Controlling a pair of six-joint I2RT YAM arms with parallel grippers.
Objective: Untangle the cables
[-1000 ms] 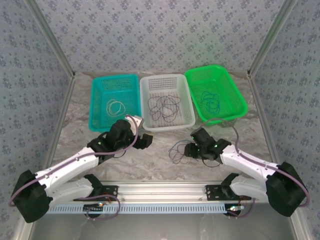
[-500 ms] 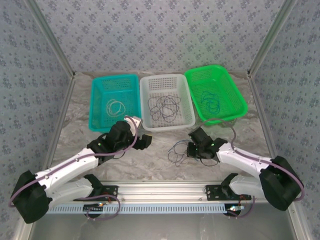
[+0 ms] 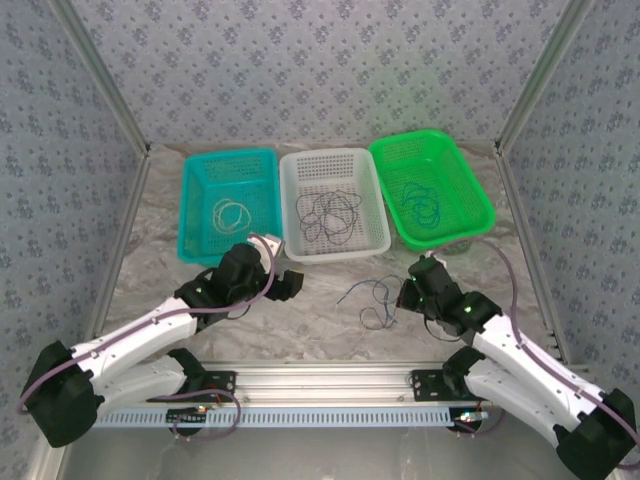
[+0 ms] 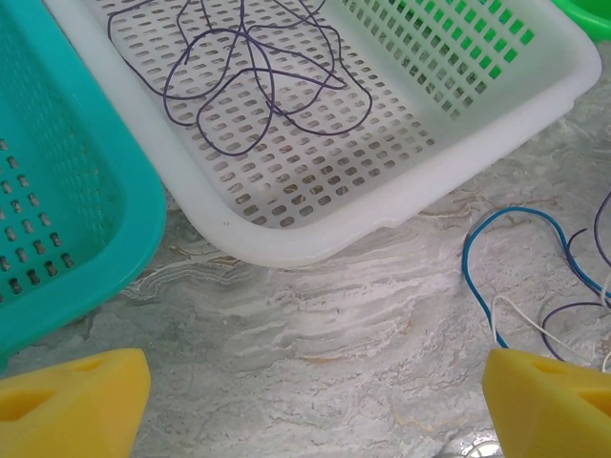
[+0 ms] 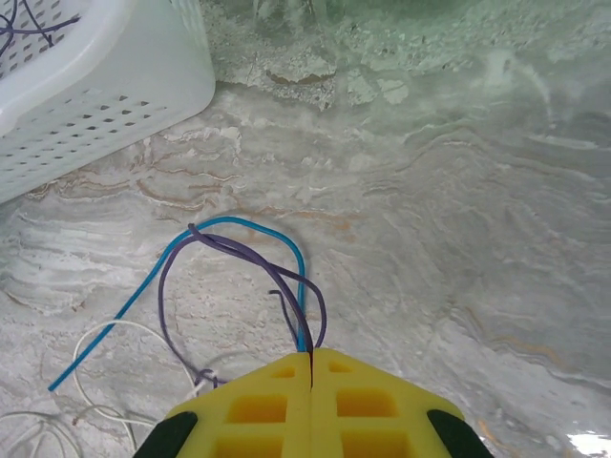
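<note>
Right gripper (image 5: 311, 358) shifted toward table's right edge since second ago, drawing tangled cables (image 3: 368, 298) out longer. Pads clenched on blue and purple strands. Cables lie on table (image 3: 330, 320), front-centre, just before white basket (image 3: 336, 252); white strand loose alongside. Left gripper (image 3: 293, 283) released, jaws wide, hovers near white basket's front-left corner, apart from cables.

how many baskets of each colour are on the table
teal basket: 1
white basket: 1
green basket: 1
total: 3
</note>
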